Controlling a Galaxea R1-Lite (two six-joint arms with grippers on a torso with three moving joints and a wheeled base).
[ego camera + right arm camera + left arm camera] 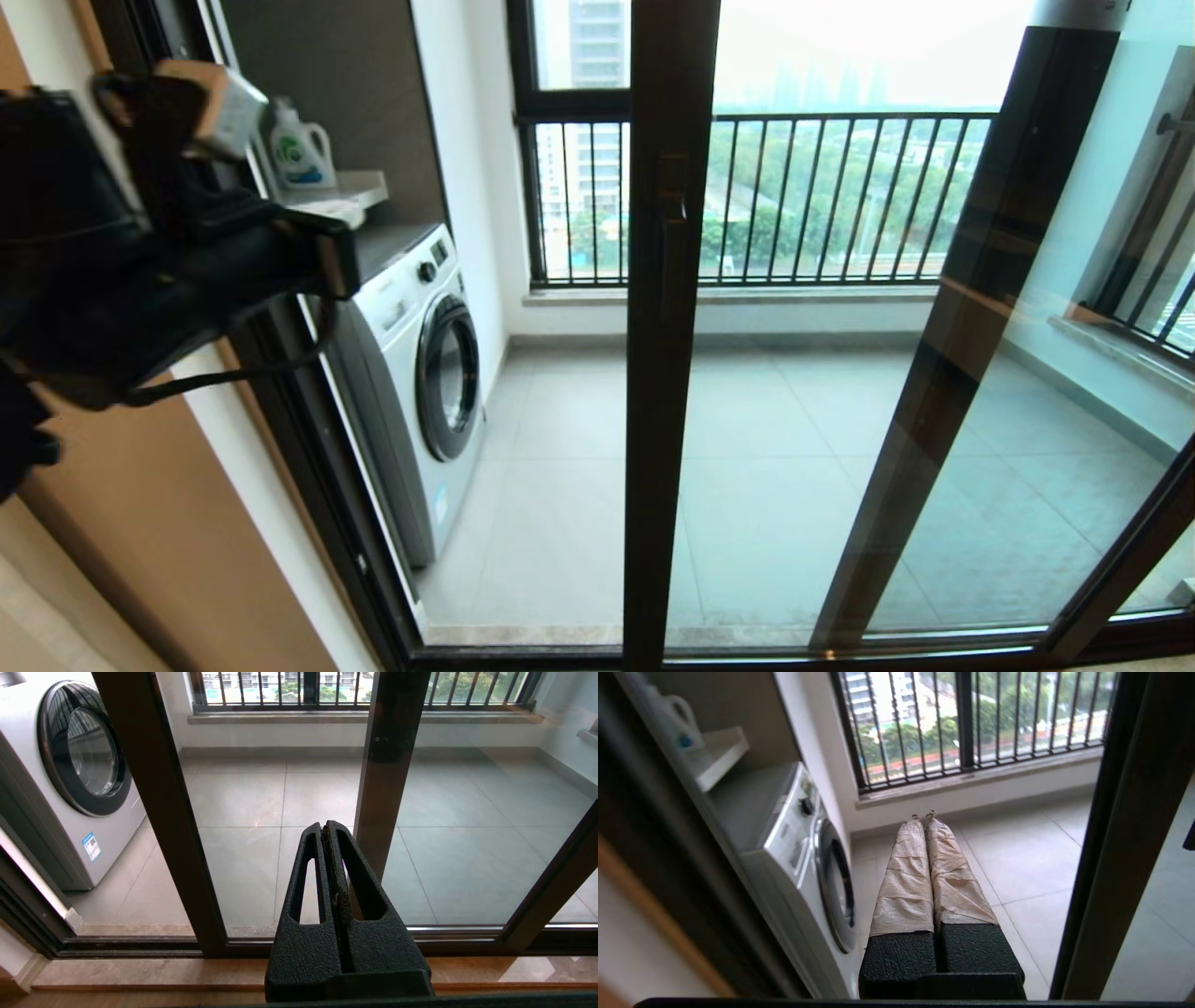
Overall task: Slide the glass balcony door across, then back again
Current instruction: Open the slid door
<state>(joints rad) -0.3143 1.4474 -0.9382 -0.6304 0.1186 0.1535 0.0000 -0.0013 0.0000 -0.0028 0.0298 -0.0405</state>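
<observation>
The glass balcony door (794, 439) stands partly slid across, so there is an open gap between its dark brown edge post (659, 420) and the left door frame. A dark bar handle (672, 252) runs down that post. My left arm (140, 280) is raised at the upper left. My left gripper (924, 816), its fingers wrapped in tan tape, is shut and empty; it points through the gap, apart from the door post (1111, 835). My right gripper (325, 826) is shut on nothing, low before the glass and to the right of the door post (159, 812).
A white washing machine (420, 373) stands just inside the balcony on the left, with a detergent bottle (301, 149) on a shelf above. The matching framed panel's post (971, 327) shows behind the glass. A window with black railing bars (822, 196) lies beyond the tiled floor (560, 485).
</observation>
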